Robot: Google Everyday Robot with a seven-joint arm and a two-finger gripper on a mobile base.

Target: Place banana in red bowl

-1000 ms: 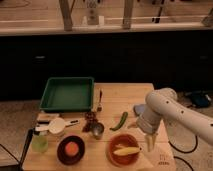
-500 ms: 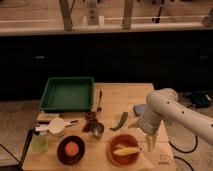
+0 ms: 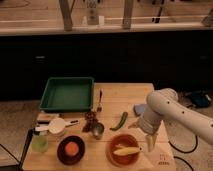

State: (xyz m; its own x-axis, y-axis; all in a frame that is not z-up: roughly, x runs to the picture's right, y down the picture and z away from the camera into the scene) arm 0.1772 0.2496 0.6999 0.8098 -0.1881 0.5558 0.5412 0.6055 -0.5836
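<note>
The pale-yellow banana [image 3: 125,150] lies inside the red bowl [image 3: 113,153] at the front of the wooden table. My gripper [image 3: 149,143] hangs just to the right of the bowl, higher than its rim and pointing down. It is open, holds nothing, and stands apart from the banana. The white arm reaches in from the right.
A green chili [image 3: 120,121] lies behind the bowl and a metal cup [image 3: 97,131] stands to its left. A dark bowl with an orange centre [image 3: 71,149], a green cup [image 3: 40,144] and a white scoop [image 3: 56,125] sit at the front left. A green tray [image 3: 67,93] occupies the back left.
</note>
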